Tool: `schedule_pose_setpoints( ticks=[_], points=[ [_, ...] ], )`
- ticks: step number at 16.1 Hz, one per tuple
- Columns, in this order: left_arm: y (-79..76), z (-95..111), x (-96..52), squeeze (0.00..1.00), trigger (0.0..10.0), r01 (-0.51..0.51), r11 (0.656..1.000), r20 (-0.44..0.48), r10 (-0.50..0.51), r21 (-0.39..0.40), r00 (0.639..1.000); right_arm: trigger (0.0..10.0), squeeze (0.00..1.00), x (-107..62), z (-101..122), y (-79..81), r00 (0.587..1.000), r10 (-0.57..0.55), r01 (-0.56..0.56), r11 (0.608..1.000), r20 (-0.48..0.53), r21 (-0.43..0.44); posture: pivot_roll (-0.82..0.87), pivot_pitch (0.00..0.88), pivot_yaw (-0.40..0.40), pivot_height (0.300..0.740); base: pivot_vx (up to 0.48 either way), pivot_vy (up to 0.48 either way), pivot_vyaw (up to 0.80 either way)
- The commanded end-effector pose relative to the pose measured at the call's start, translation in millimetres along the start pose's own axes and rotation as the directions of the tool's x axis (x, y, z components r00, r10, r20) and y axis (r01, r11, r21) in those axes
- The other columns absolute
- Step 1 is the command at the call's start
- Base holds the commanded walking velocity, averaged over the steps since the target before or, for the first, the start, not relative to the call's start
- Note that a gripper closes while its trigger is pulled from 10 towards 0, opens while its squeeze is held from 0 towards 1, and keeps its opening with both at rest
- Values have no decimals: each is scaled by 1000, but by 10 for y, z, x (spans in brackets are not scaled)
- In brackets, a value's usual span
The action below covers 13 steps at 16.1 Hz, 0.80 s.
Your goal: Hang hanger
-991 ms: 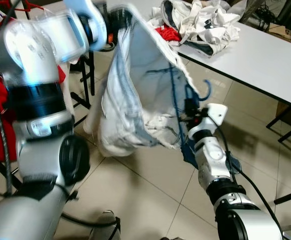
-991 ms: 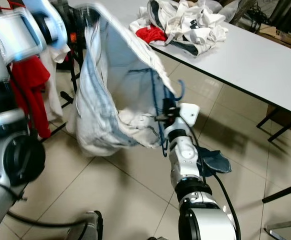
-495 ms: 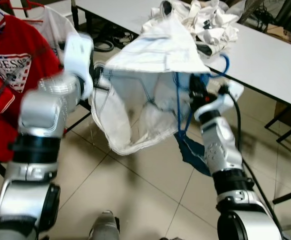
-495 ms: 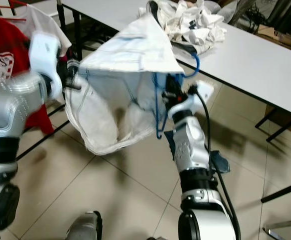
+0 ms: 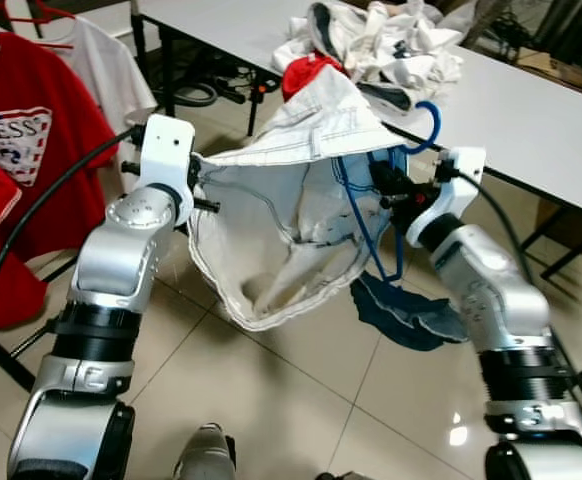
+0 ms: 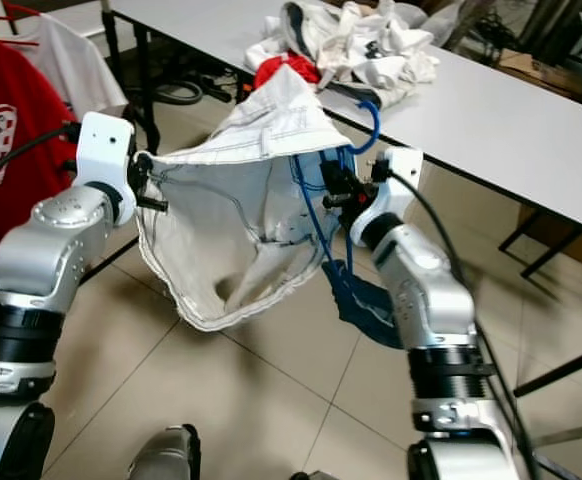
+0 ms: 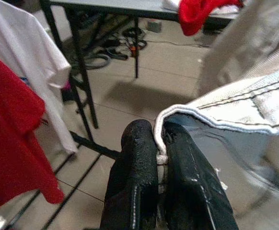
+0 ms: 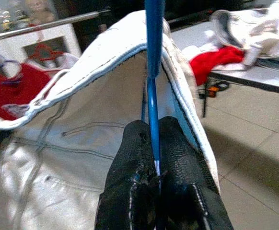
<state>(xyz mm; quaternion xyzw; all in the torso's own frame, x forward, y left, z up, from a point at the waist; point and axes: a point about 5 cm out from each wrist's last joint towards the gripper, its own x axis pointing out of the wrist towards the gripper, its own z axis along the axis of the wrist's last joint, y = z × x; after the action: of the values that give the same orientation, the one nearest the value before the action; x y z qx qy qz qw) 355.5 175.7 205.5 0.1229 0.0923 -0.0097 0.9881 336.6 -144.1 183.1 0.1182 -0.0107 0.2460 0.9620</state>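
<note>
1. Hanger (image 5: 371, 215) of blue wire hangs inside a white garment (image 5: 301, 150) held up between the robot's two arms above the floor, its hook (image 5: 429, 125) curling up beside the right arm.
2. Right gripper (image 8: 154, 139) has its two black fingers (image 8: 130, 163) pinched tight on the blue hanger rod, with the garment's stitched hem draped over the rod just beyond.
3. Left gripper (image 7: 158, 139) clamps the garment's rolled edge between its closed fingers (image 7: 134, 163), pulling the cloth open like a bag toward the clothes rack side.
4. Beige tiled floor (image 5: 291, 400) lies beneath; a dark blue cloth (image 5: 406, 312) rests on it just below the right arm.
5. One long white table (image 5: 531, 110) stands behind the arms, carrying a heap of white clothes (image 5: 391, 45) with one red piece (image 5: 306, 68) showing at its near edge.
6. Two red shirts (image 5: 16, 130) and one white shirt (image 5: 101, 65) hang at the robot's left, beside the left arm; a black frame leg (image 7: 84, 91) stands near them.
7. Cables (image 5: 206, 92) lie on the floor under the table's far end.
</note>
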Motion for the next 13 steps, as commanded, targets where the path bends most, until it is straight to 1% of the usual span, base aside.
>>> schedule_pose_setpoints(
  ticks=[1, 2, 3, 4, 5, 6, 7, 8, 9, 10, 11, 13],
  points=[
    [68, 65, -8, 0, 10000, -65, 998, 43, 64, 10, 997, 10000, 0, -67, 138, 0, 999, 43, -43, 999, 8, -26, 161, 21, -165, 740, 0, 0, 0],
    [74, 117, -23, 0, 10000, -70, 998, 69, 70, 3, 995, 10000, 0, -92, 116, 20, 996, 75, -76, 997, -41, -31, 153, 19, -166, 740, 0, 0, 0],
    [71, 238, -52, 0, 10000, -65, 997, 123, 68, -28, 990, 10000, 0, -123, 79, 23, 992, 88, -92, 995, -95, -38, 140, 17, -166, 740, 0, 0, 0],
    [54, 303, -74, 0, 10000, -52, 998, 150, 58, -46, 987, 10000, 0, -129, 51, -13, 993, 47, -48, 999, -112, -11, 135, 16, -167, 740, 0, 0, 0],
    [-26, 406, -136, 0, 10000, 5, 998, 197, 7, -62, 980, 10000, 0, -141, -6, -107, 990, -53, 58, 998, -132, 36, 132, 16, -167, 740, 0, 0, 0],
    [-106, 397, -192, 0, 10000, 46, 999, 204, -39, -29, 978, 10000, 0, -151, -12, -99, 991, -56, 63, 996, -123, 58, 135, 15, -167, 740, 0, 0, 0],
    [-165, 331, -228, 0, 10000, 72, 997, 190, -73, 8, 979, 10000, 0, -147, 5, -77, 993, -47, 55, 996, -112, 68, 136, 15, -166, 740, 0, 0, 0],
    [-187, 294, -239, 0, 10000, 81, 996, 181, -84, 21, 980, 10000, 0, -142, 17, -68, 993, -44, 52, 996, -108, 71, 137, 15, -166, 740, 0, 0, 0],
    [-231, 89, -236, 0, 10000, 69, 997, 128, -73, 41, 989, 10000, 0, -92, 57, -50, 995, -27, 34, 997, -96, 70, 137, 15, -165, 740, 0, 0, 0],
    [-248, -7, -233, 0, 10000, 52, 996, 111, -60, 68, 992, 10000, 0, -56, 86, -44, 997, -17, 22, 997, -80, 72, 134, 16, -163, 740, 0, 0, 0],
    [-263, -29, -249, 0, 10000, 39, 998, 117, -45, 56, 992, 10000, 0, -32, 92, -69, 997, -27, 33, 997, -76, 76, 132, 17, -163, 740, 0, 0, 0],
    [-302, 29, -289, 0, 10000, 40, 998, 179, -49, 54, 983, 10000, 0, -5, 71, -129, 996, -51, 58, 995, -75, 84, 139, 22, -166, 740, 0, 0, 0]
  ],
)
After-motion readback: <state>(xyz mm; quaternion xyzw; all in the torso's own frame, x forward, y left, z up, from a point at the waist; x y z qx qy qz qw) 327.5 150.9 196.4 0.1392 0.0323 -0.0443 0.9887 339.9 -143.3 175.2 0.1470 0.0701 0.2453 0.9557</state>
